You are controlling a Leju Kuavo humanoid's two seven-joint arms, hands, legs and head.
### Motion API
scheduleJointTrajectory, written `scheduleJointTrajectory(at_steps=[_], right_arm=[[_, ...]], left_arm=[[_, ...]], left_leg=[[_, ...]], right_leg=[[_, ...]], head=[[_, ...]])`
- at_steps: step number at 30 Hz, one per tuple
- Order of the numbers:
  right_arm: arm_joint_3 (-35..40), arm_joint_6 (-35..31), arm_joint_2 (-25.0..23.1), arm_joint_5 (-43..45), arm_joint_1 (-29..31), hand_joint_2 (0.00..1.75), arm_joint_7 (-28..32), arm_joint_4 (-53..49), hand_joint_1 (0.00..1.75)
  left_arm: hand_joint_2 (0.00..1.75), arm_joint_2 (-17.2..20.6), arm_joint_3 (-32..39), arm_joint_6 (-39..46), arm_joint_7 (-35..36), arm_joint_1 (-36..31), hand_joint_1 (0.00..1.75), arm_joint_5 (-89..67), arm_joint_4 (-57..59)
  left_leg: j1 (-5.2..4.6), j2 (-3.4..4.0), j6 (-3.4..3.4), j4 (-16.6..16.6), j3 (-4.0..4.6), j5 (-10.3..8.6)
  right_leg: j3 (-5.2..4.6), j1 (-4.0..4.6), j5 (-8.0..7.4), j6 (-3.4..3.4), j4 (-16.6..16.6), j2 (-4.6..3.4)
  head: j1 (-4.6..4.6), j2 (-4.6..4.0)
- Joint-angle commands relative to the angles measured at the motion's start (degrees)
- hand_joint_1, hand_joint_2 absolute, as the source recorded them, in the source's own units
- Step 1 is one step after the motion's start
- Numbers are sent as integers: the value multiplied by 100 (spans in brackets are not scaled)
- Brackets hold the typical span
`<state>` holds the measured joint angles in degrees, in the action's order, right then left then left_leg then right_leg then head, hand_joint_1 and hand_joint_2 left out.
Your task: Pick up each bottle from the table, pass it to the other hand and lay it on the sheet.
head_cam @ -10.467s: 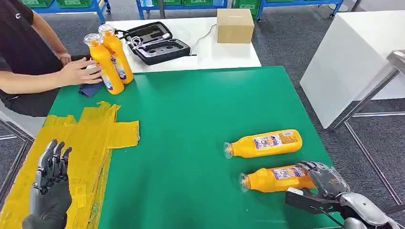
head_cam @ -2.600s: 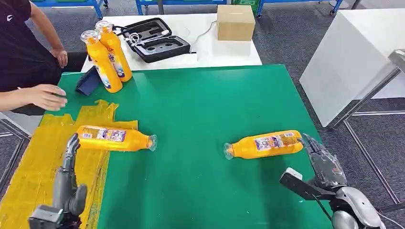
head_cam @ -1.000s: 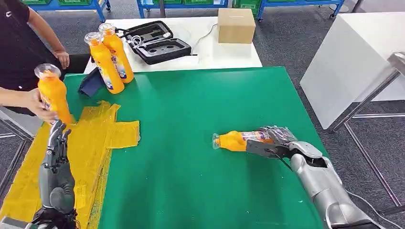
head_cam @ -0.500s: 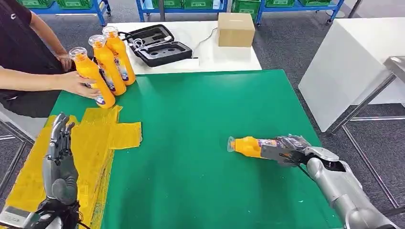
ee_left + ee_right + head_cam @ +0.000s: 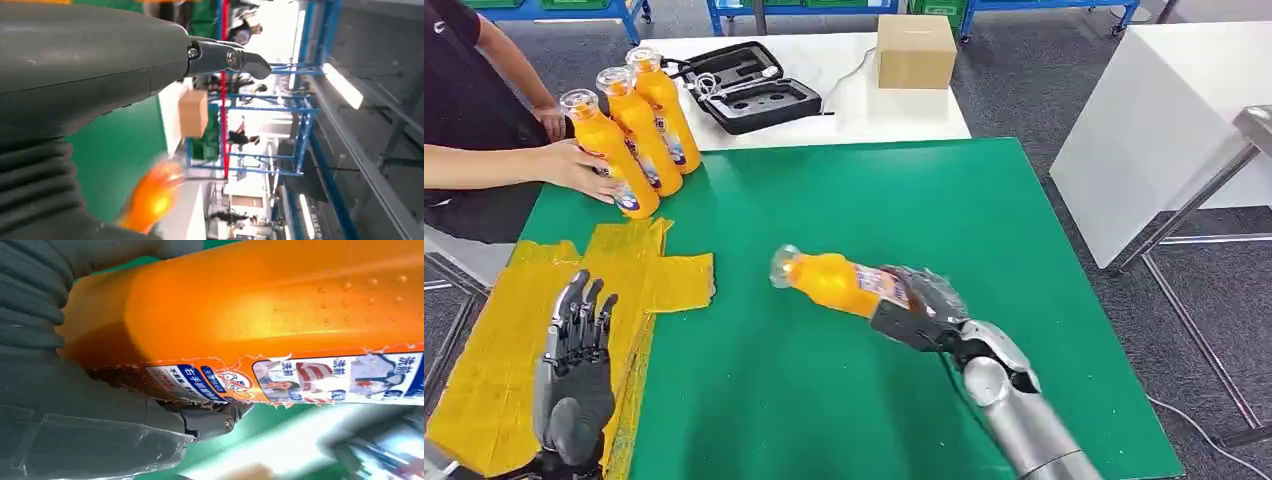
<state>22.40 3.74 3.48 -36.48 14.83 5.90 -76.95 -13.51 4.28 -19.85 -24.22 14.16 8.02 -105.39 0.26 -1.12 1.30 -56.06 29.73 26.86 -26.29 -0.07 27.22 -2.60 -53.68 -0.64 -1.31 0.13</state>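
We hold one orange bottle [image 5: 834, 284] in our right hand [image 5: 916, 305]. The fingers wrap around its fat end, and in the right wrist view a finger lies under the label. The bottle is up off the green table [image 5: 844, 190], over the middle of it. It lies almost flat, and its clear cap points to our left, toward the yellow sheet [image 5: 519, 330].

Our left hand [image 5: 576, 360] is up over the yellow sheet. Its fingers are straight and apart, and it holds nothing. Between the two hands there is a wide bare stretch of green. The bottle's cap is still well apart from the sheet's near edge.

The yellow sheet lies on the left side of the table. It runs down along the table's left edge, and a small flap of it sticks out onto the green.

At the far left corner of the table three more orange bottles [image 5: 629, 125] stand upright in a close row. A person's hand [image 5: 574, 165] touches the nearest one. They are well apart from our hands.

Past the far edge of the green table is a white table [image 5: 854, 105]. On it are an open black case [image 5: 749, 88] and a brown box [image 5: 915, 50]. To the right of the green table there is grey floor, then another white table [image 5: 1164, 120].
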Motion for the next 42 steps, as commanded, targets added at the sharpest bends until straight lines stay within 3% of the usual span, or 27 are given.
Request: scheduleJointTrajectory(at_steps=[1, 4, 29, 31, 37, 42], right_arm=[[1304, -212, -735, 95, 436, 175, 47, -848, 175], [1632, -230, -935, 134, 551, 175, 77, -689, 175], [2236, -320, -1621, 314, 769, 175, 45, 497, 175], [2263, -256, -1672, 313, 737, 175, -5, 684, 175], [2695, -402, -2309, 63, 552, 175, 185, 2488, 175], [3186, -545, -2348, 164, 421, 175, 227, 2927, 175]], left_arm=[[175, -202, 189, -239, 262, 110, 0, 404, 442], [175, -216, 254, -687, 754, 123, 0, 1197, 818], [175, -165, -276, -584, 920, -164, 0, 1480, 1193], [175, -117, -366, -623, 906, -190, 0, 1555, 1202], [175, -37, -701, -459, 837, -414, 0, 1655, 1339], [175, -21, -780, -420, 762, -497, 0, 1670, 1401]], left_leg=[[4, 26, -11, -1, 17, 2], [-2, 28, -8, 3, 27, -1], [1, 2, -11, 7, 57, -9], [-1, 4, -11, 6, 60, -9], [0, 6, -16, 19, 47, -13], [3, -9, -14, 16, 48, -10]], right_leg=[[-26, 2, 0, 7, -10, -16], [-37, -3, 1, 5, -23, -17], [-60, 0, 0, 5, -15, 8], [-62, -2, 0, 5, -16, 8], [-51, -1, -2, 10, -7, 8], [-52, 1, 3, 8, -6, 20]], head=[[0, 0], [2, 0], [2, 0], [2, 0], [2, 0], [2, 0]])
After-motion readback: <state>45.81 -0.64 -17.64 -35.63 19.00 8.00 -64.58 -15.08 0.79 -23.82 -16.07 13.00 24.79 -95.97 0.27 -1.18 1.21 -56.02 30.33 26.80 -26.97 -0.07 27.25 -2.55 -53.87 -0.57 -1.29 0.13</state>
